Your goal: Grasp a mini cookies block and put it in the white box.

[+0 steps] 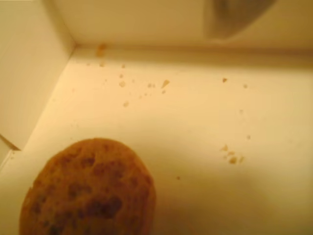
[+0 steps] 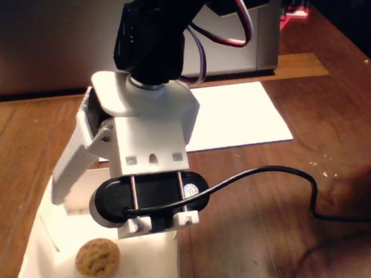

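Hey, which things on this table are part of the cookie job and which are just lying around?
Part of the job:
- mini cookie, lying on the floor of the box
- white box, crumbs on its floor
- gripper, open above the box

Just lying about:
- white paper sheet on the wooden table
- black cable trailing from the wrist camera
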### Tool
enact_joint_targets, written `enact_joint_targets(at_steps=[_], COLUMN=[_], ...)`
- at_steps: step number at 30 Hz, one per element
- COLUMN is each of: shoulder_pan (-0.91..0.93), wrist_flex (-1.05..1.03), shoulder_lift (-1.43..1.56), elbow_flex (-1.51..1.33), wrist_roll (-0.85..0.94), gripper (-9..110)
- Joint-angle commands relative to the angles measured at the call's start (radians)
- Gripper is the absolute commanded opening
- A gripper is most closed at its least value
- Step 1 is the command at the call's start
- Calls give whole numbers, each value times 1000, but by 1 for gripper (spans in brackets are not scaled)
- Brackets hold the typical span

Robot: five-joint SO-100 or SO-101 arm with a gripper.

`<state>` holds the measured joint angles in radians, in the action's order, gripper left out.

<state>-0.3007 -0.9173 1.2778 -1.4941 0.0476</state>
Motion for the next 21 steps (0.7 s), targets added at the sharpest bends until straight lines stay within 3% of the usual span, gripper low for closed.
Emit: enact_joint_targets(at_steps=[1,3,21], shoulder_pan=[3,6,91], wrist_flex=[-2,-5,-152], shoulder_lift=[64,64,216], elbow_flex=[118,118,206], wrist_roll=[-5,-2,37], gripper=[9,0,0])
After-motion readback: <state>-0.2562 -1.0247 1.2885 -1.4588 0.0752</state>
